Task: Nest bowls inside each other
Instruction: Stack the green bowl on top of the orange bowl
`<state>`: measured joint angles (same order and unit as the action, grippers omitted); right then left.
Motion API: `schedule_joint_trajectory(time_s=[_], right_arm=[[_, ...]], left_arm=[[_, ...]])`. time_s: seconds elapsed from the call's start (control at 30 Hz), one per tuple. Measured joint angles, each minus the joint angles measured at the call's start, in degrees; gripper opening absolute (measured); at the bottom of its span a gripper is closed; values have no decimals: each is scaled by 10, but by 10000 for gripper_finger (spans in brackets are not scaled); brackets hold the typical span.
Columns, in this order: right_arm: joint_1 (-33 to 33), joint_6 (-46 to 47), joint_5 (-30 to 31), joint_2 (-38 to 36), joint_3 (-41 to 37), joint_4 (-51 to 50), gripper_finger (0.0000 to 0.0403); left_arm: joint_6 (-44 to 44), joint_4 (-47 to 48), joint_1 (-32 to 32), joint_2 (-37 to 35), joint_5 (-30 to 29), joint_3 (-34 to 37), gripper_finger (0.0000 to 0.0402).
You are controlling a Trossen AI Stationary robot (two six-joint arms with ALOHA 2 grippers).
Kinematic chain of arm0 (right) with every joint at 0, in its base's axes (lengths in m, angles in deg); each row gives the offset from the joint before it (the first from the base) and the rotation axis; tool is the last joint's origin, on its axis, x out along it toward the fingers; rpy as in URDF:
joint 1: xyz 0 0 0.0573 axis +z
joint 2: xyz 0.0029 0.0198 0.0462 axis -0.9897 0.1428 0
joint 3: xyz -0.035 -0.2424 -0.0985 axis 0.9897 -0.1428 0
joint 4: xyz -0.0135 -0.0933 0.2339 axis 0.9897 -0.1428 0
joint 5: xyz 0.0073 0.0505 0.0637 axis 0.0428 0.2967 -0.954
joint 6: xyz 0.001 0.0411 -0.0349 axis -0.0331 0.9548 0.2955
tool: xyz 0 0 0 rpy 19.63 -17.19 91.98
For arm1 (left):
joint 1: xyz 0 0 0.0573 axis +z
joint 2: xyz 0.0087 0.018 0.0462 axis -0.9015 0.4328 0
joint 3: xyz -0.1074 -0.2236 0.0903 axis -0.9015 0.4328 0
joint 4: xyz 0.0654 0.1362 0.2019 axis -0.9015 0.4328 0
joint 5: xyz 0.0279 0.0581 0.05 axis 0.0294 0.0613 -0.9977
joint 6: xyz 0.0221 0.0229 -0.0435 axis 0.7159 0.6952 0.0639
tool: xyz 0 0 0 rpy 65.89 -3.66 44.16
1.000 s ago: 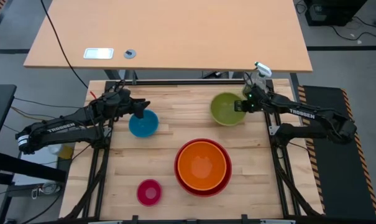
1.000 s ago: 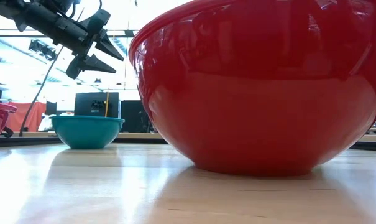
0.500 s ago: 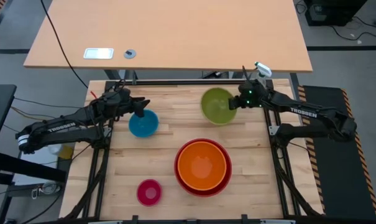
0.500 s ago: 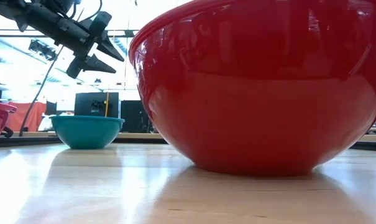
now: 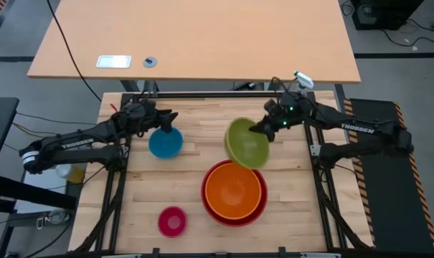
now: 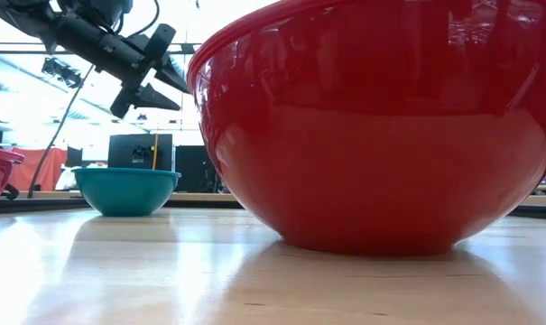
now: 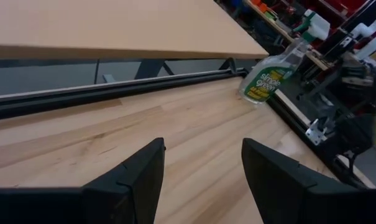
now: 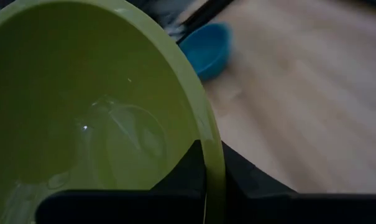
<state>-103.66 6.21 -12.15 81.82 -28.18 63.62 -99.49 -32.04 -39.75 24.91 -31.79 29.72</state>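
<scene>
Two claws are in view: the right claw (image 5: 260, 129) pinches the tilted green bowl (image 5: 247, 143) at centre frame above the orange bowl (image 5: 234, 189); the left claw (image 5: 168, 119) hangs wide over the blue bowl (image 5: 165, 142).

**Green bowl aloft, four on the worktop**

The olive-green bowl (image 5: 247, 142) is tilted in the air, its rim pinched by the right end effector (image 5: 262, 127), beside the orange bowl (image 5: 234, 190) nested in the red bowl (image 5: 257, 213). The blue bowl (image 5: 165, 142) and pink bowl (image 5: 173, 221) sit upright, apart.
</scene>
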Motion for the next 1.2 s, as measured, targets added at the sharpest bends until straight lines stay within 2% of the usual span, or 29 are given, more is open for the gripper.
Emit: schedule_joint_trajectory(time_s=[0.2,0.43,0.67,0.77,0.93,1.03,1.2], right_arm=[[102,-2,-6,40,28,-5,31],[201,-41,50,154,106,-82,31],[242,-109,56,289,207,-149,32],[255,-131,83,334,250,-175,32],[269,-171,140,388,305,-246,32],[274,-198,144,412,325,-286,32],[282,-215,149,425,329,-298,32]], left_arm=[[0,-3,0,9,0,0,217],[1,-3,0,9,0,0,217],[1,-3,0,8,2,0,217],[1,-3,0,8,13,0,217],[15,-3,0,8,21,0,217],[17,-3,0,8,21,0,217],[17,-3,-1,8,29,0,217]])
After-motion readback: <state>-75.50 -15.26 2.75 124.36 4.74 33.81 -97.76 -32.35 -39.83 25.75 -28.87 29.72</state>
